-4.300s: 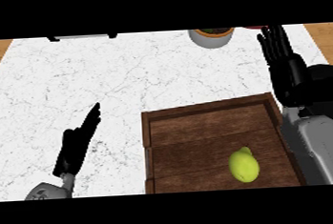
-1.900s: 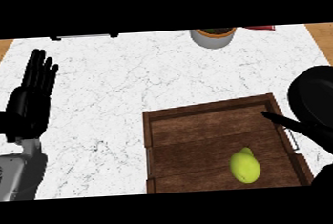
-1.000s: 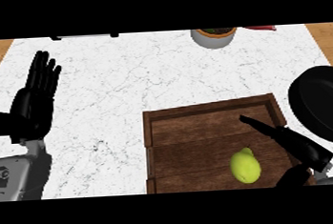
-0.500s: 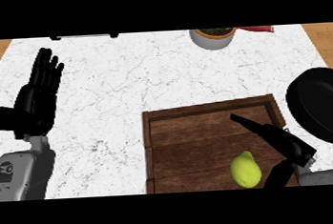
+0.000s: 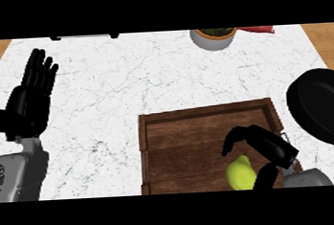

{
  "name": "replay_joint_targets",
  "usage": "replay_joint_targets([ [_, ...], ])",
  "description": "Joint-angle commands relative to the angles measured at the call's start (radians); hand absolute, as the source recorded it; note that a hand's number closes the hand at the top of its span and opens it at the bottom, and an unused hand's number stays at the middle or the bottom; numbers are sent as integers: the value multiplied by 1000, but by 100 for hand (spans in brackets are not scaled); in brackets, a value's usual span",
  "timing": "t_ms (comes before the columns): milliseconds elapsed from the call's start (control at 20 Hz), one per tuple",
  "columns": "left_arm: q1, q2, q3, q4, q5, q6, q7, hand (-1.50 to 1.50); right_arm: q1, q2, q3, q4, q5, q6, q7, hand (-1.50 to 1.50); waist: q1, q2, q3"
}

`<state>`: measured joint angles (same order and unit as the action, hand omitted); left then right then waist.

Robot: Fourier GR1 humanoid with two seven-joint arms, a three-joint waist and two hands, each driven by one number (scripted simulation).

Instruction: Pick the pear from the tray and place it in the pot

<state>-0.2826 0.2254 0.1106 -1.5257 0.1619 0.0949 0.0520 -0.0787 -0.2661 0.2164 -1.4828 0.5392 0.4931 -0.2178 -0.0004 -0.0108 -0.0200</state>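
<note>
Yellow pear (image 5: 241,174) sits by the tray's (image 5: 198,115) near edge, right hand (image 5: 267,147) curling over it.

Right robot hand (image 5: 265,148) now lower over the tray (image 5: 192,146), fingers newly curled around the pear (image 5: 241,173).

My view is bright and evenly lit all over, with no single lamp showing. The white counter (image 5: 161,81) in the upper half of the frame is the brightest part, yet it has no glare. Shadows are faint: a thin dark line inside the tray (image 5: 199,132) rim, lower centre. My hands and the pot (image 5: 324,106), at the right edge, read as flat black with almost no highlights. I see no blur, and the straight edges do not bend.
</note>
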Motion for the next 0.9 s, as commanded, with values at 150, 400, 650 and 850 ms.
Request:
replay_joint_targets([
  [150,-25,-14,-14,-16,-24,23,45,0,53,78,57,-77,50,-39,43,150,-5,9,20],
  [400,-13,3,19,10,7,-22,7,0,73,47,9,-119,119,-120,43,150,-7,10,20],
  [650,27,0,28,-16,1,-13,-1,0,129,28,-117,-296,26,-61,162,150,-11,8,19],
  [850,-4,-18,-6,-24,-17,0,21,0,-18,201,109,-297,419,-301,440,150,5,7,16],
])
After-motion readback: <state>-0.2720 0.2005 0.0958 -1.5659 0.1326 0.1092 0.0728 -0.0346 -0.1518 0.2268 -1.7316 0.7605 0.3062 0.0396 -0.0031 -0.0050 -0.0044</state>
